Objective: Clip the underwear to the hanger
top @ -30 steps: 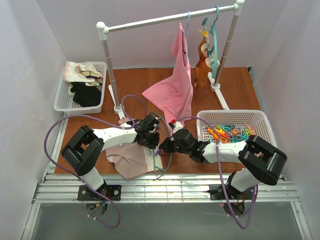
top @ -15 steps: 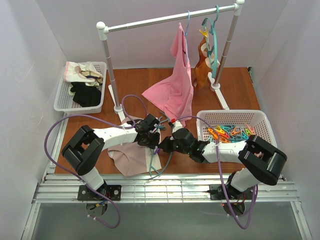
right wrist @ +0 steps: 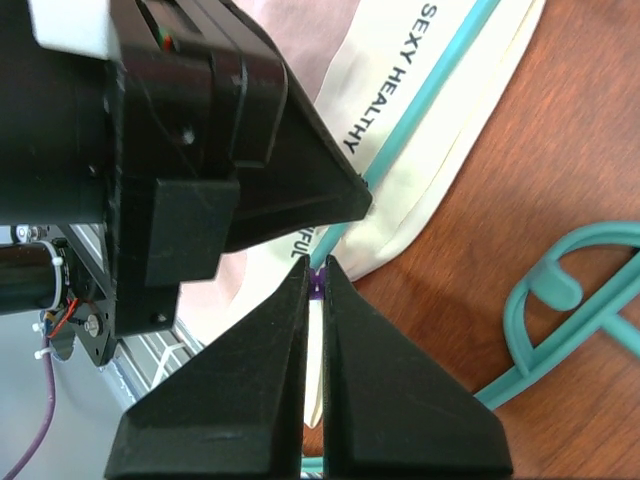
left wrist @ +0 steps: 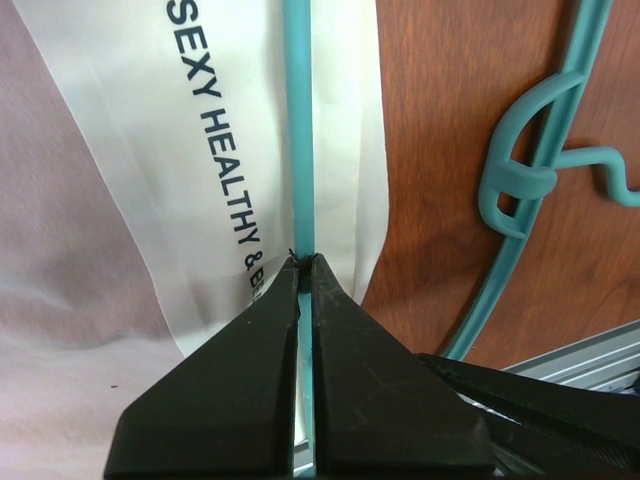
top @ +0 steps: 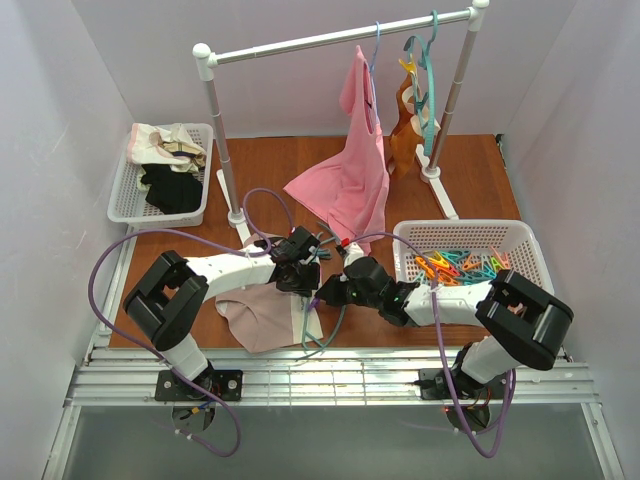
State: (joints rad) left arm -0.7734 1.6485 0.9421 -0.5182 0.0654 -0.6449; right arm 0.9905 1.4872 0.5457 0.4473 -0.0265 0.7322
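Observation:
The underwear point(top: 258, 318) lies flat near the table's front edge, dusty pink with a cream printed waistband point(left wrist: 215, 150). The teal hanger's bar point(left wrist: 298, 120) lies along that waistband, and its hook point(left wrist: 520, 185) rests on the wood to the right. My left gripper point(left wrist: 305, 262) is shut on the hanger bar, over the waistband point(top: 303, 320). My right gripper point(right wrist: 317, 268) is shut on a small purple clip point(right wrist: 318, 284), right beside the left gripper's fingers point(right wrist: 300, 180) at the waistband's edge. In the top view both grippers meet above the underwear's right side, left point(top: 304, 283) and right point(top: 322, 296).
A white basket of coloured clips point(top: 470, 266) stands at the right. A basket of clothes point(top: 162, 172) is at the back left. The rack point(top: 330, 38) carries a bright pink top point(top: 352, 175), a tan garment point(top: 403, 130) and a teal hanger point(top: 425, 70).
My left gripper has closed on the hanger bar and shifted slightly away from the front edge. The underwear has shifted a little with it. The right gripper has stayed shut on the clip.

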